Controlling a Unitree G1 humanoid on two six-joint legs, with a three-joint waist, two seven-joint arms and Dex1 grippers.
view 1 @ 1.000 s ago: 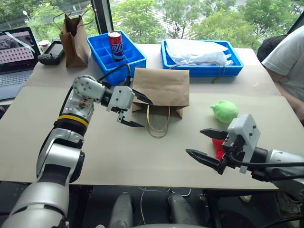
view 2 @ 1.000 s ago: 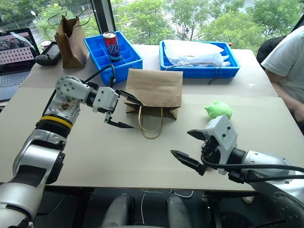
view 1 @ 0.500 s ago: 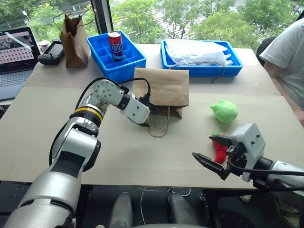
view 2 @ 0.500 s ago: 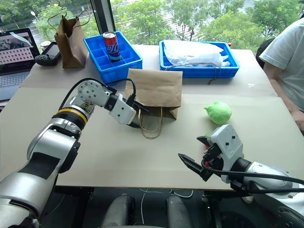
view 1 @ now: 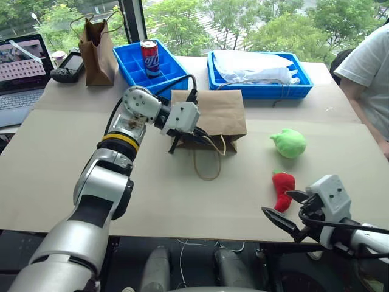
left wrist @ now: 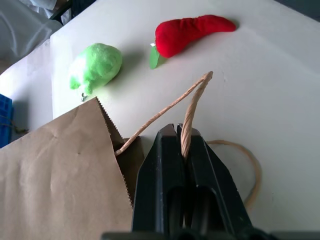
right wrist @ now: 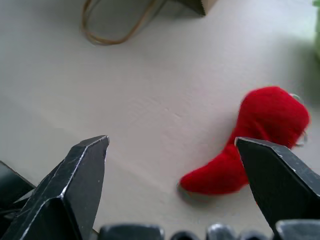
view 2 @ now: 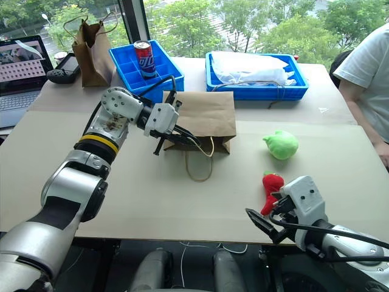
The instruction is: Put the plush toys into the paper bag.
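Plush toys, the green vegetable [view 1: 288,143] and red chili [view 1: 282,187], lie on the tabletop [view 1: 55,158] while the left end effector [left wrist: 183,146] pinches a cord handle [left wrist: 192,107], likely to lift open the paper bag [view 1: 209,113]; the right end effector [view 1: 287,208] gapes wide near the chili.

You have bare table [view 1: 152,194] in front of the paper bag [view 1: 209,112], apart from its loose handle loop [view 1: 206,167]. To its right, the green toy [view 1: 288,142] and red pepper [view 1: 282,188] lie apart; blue trays [view 1: 260,76] block behind.

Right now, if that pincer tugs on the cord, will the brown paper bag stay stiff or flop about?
Probably flop: the paper bag lies flat and looks thin and creased. The left pincer is shut on one cord handle, which looks limp, so the mouth would likely lift first. It seems light enough to slide.
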